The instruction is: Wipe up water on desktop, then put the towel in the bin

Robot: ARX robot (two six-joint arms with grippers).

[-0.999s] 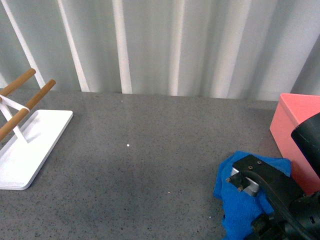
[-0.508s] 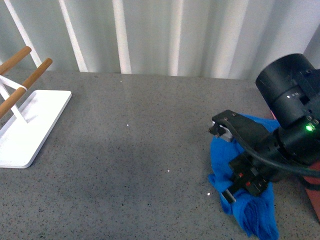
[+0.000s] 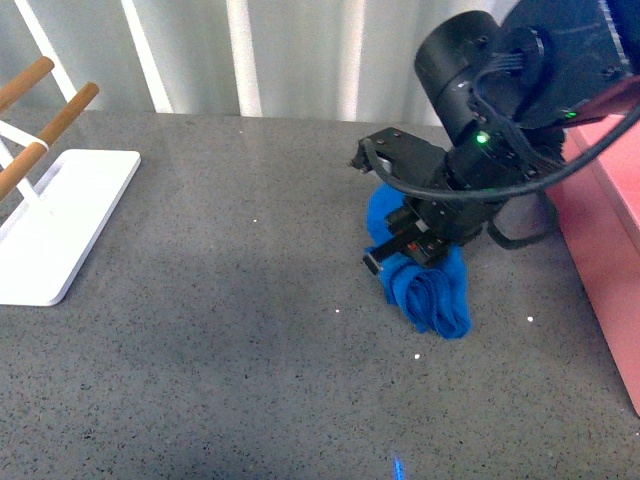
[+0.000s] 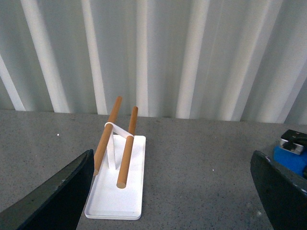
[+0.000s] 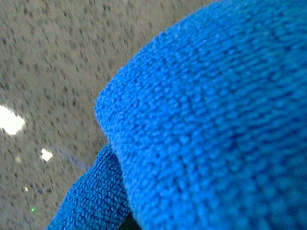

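The blue towel hangs bunched from my right gripper, which is shut on it, its lower folds touching the dark speckled desktop right of centre. In the right wrist view the towel fills over half the picture, with a broad area of desktop beside it and the fingers hidden. The pink bin stands at the right edge, beside the black arm. My left gripper is open above bare desktop, its dark fingers far apart. That view catches a corner of the towel.
A white rack base with wooden rods stands at the far left, also seen as the rack in the left wrist view. Small bright specks dot the desktop. A ribbed white wall closes the back.
My right arm has carried the towel leftward and farther back across the desktop, away from the bin. The towel now hangs in a tighter bunch.
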